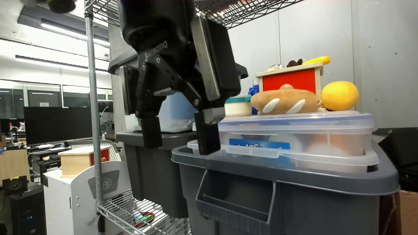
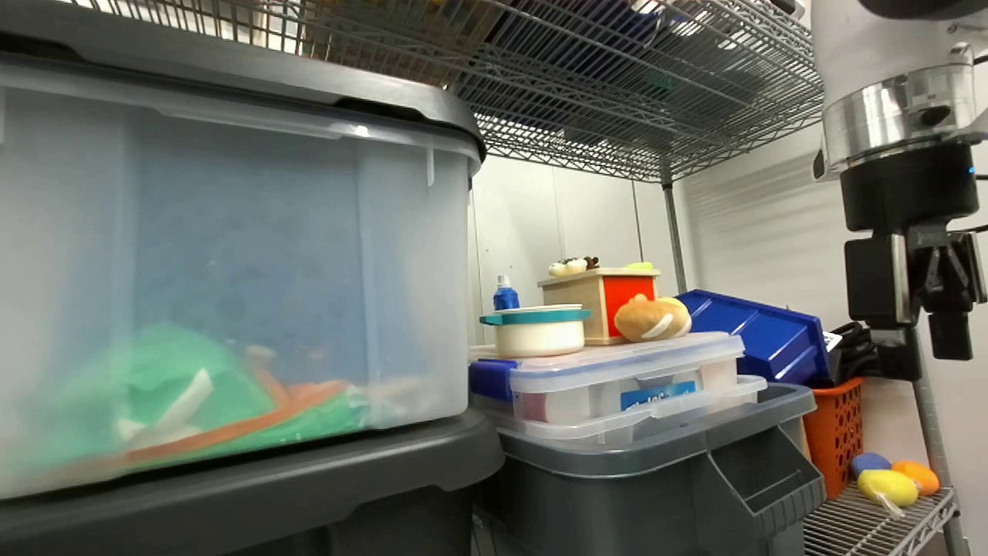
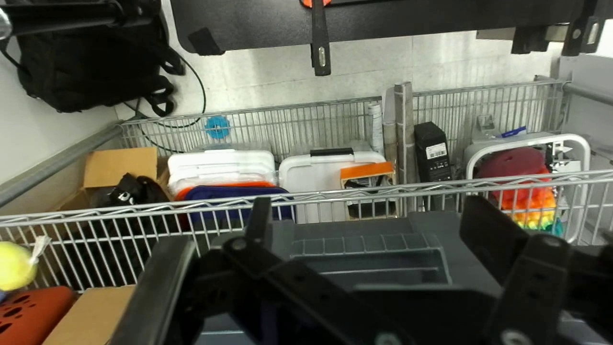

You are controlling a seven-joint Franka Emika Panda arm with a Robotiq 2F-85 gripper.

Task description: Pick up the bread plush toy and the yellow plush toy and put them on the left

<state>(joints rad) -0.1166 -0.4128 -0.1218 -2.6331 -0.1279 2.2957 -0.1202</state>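
Observation:
The bread plush toy (image 1: 285,100), a tan loaf with pale stripes, lies on the lid of a clear plastic container (image 1: 294,122), leaning near a wooden box with a red panel. Beside it on the same lid rests the round yellow plush toy (image 1: 339,95). In an exterior view the bread plush toy (image 2: 647,318) hides most of the yellow one (image 2: 676,303). My gripper (image 1: 181,140) hangs open in the air, well apart from both toys. Nothing is between its fingers in the wrist view, where the gripper (image 3: 369,218) points down past a grey bin. Neither toy shows there.
Under the clear container stands a grey bin (image 1: 281,182). The red-panelled box (image 1: 289,81), a teal-rimmed pot (image 2: 540,332) and a blue bottle (image 2: 505,295) crowd the toys. A wire shelf (image 2: 617,85) runs overhead. Large tubs (image 2: 255,270) stand alongside; a metal post (image 1: 93,104) rises nearby.

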